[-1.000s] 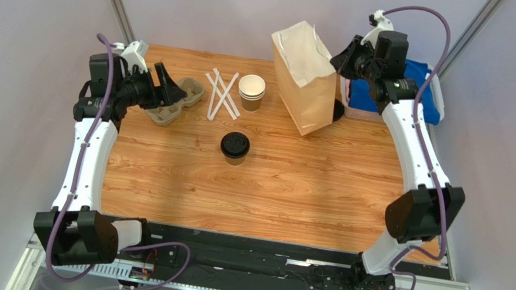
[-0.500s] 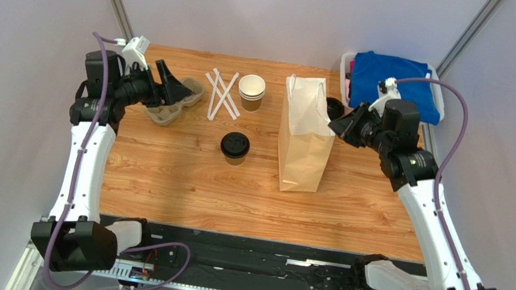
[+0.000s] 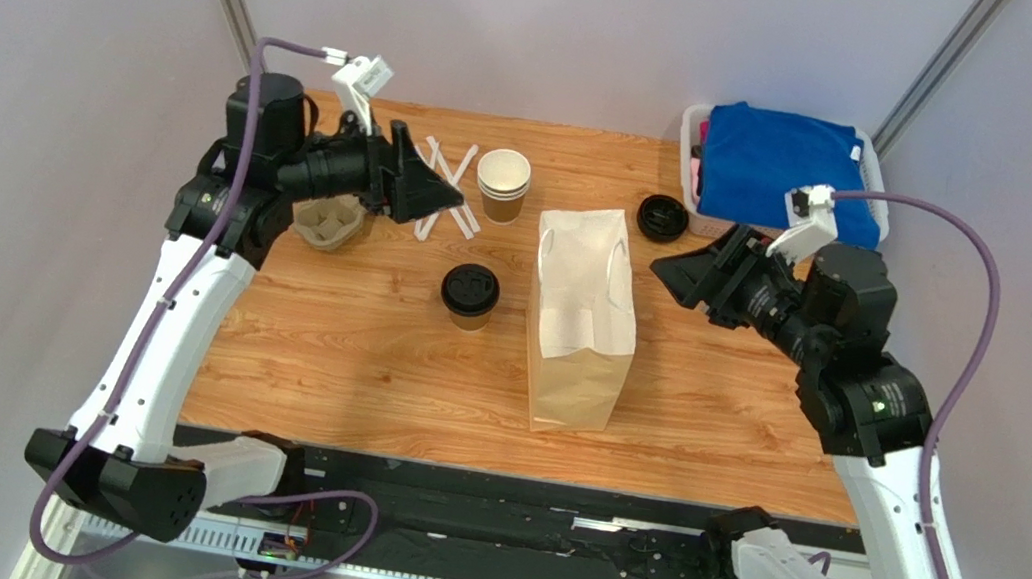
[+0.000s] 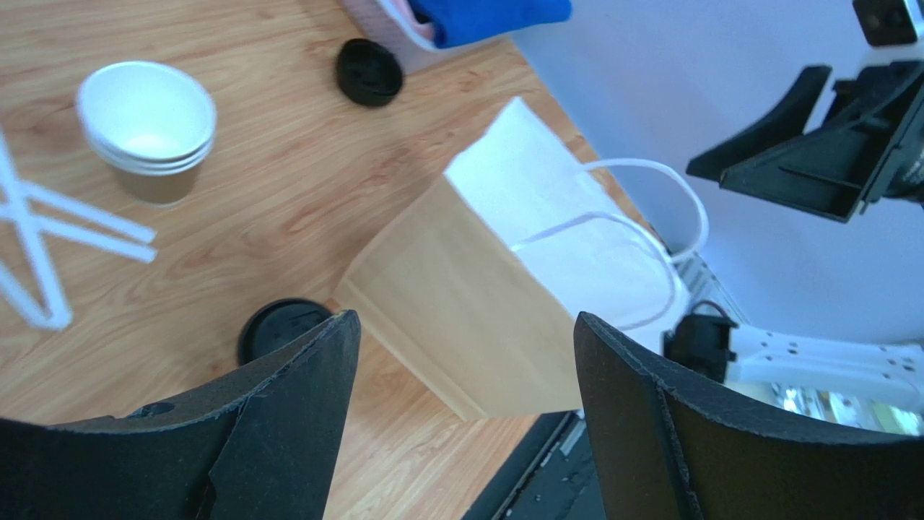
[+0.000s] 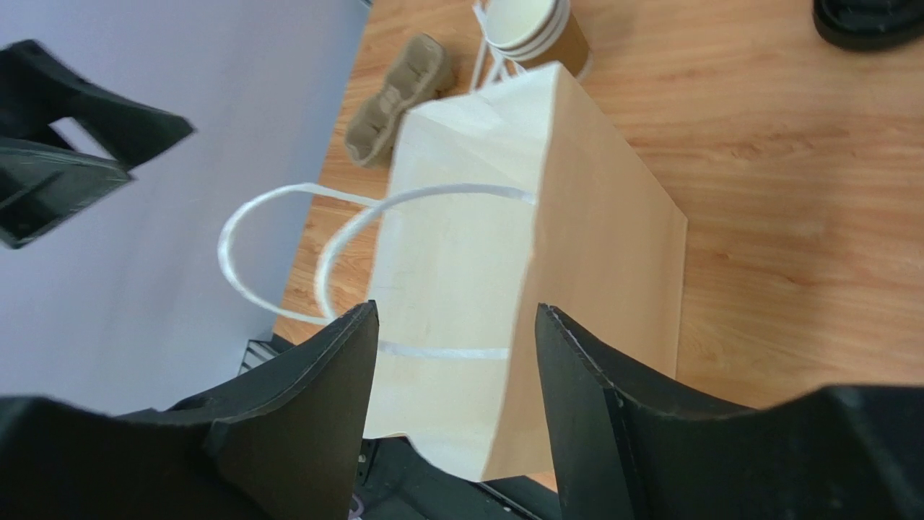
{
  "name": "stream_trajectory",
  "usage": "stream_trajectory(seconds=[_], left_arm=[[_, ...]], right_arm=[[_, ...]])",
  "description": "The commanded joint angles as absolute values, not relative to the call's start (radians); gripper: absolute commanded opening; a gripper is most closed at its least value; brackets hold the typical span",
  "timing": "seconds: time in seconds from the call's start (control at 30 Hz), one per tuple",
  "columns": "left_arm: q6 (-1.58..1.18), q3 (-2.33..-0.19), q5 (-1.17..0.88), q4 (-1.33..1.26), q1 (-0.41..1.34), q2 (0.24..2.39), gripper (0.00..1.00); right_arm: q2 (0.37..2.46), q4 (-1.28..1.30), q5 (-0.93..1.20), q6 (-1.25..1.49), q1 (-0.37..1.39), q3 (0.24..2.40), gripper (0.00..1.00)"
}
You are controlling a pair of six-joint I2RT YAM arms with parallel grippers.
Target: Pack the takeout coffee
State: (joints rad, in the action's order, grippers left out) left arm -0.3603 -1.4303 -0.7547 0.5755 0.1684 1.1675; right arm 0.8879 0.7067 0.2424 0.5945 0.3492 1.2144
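Moved centre-frame, the paper bag (image 3: 578, 321) is freed from the spread right gripper (image 3: 676, 276); seemingly open, it may be toppled by the takeout coffee (image 3: 470, 292)

1 paper bag (image 3: 578, 321) standing mid-table | cup stack (image 3: 502, 182) | straws (image 3: 463, 161) | 2 black lids (image 3: 663, 218) | blue cloth (image 3: 777, 152) in bin (image 3: 689, 140)

Light is bright, even and soft, coming from overhead; the table (image 3: 361, 359) shows no glare, and the paper bag (image 3: 580, 314) and lidded cup (image 3: 470, 291) cast only faint, short shadows. The overhead view is sharp throughout; in both wrist views the near black fingers (image 4: 293, 433) are slightly soft and loom large, stretched by wide lenses.
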Motion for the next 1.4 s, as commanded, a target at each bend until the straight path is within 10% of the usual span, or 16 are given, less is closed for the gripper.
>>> stream_trajectory(seconds=[0.0,0.57,0.77,0.93,1.37], left_arm=[[-0.337,-1.489,-0.776,0.586,0.273,1.212,0.8],[-0.365,-1.552,-0.802,0.571,0.557,1.367,0.75],[-0.388,-1.594,-0.813,0.549,0.558,1.41,0.52],[-0.334,-1.565,-0.787,0.61,0.537,1.373,0.02],[-0.239,-1.411,-0.762,0.698,0.41,1.33,0.0]], right_arm=[[0.899,0.643,0.323,0.581,0.35,1.313,0.59],[1.035,0.572,0.382,0.606,0.526,1.333,0.56],[1.037,0.592,0.358,0.572,0.532,1.377,0.24],[0.997,0.675,0.276,0.496,0.523,1.402,0.05],[0.95,0.804,0.25,0.342,0.359,1.276,0.0]])
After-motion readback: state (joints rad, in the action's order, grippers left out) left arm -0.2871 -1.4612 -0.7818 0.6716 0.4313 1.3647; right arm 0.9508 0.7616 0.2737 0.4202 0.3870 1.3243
